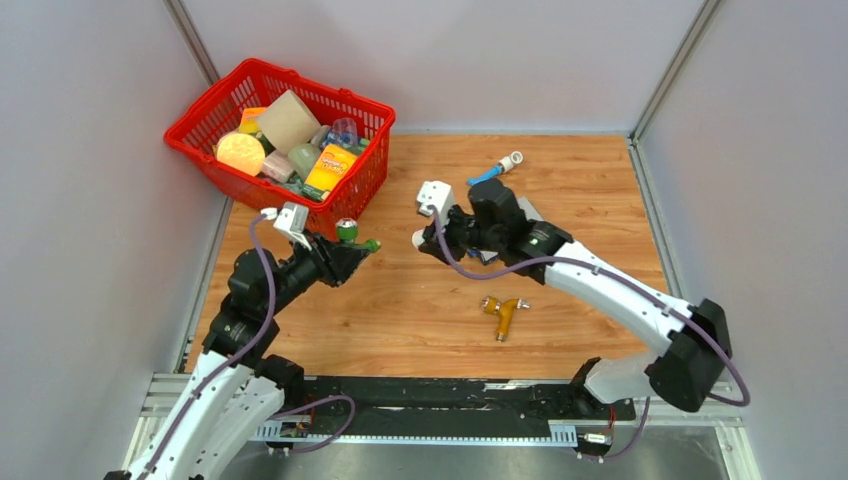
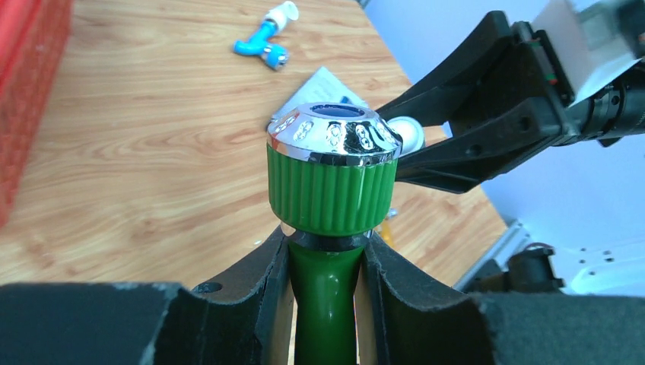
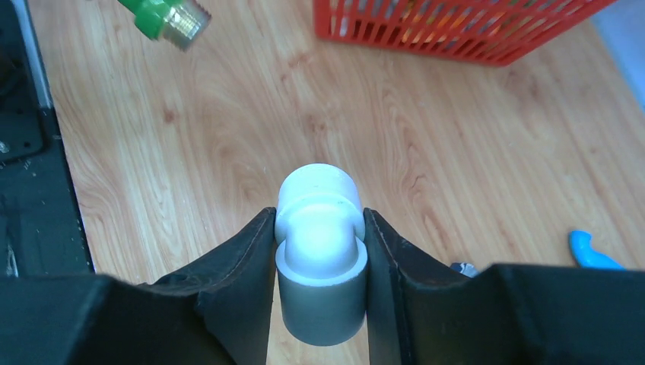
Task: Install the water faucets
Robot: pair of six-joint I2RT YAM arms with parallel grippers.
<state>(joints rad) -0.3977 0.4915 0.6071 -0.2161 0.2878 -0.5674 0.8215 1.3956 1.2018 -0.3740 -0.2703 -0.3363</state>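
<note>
The green faucet (image 2: 331, 190) is gripped in the left pincer (image 2: 327, 255) and the white elbow fitting (image 3: 318, 201) in the right pincer (image 3: 319, 236). Joining seems in hand, and thread alignment is likely needed next.

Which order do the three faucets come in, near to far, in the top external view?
orange-yellow faucet → green faucet → blue faucet

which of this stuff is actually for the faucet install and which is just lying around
For the job: green faucet, orange faucet, blue faucet, probably the white elbow fitting.
Lying about: red basket, grey packet.
</note>
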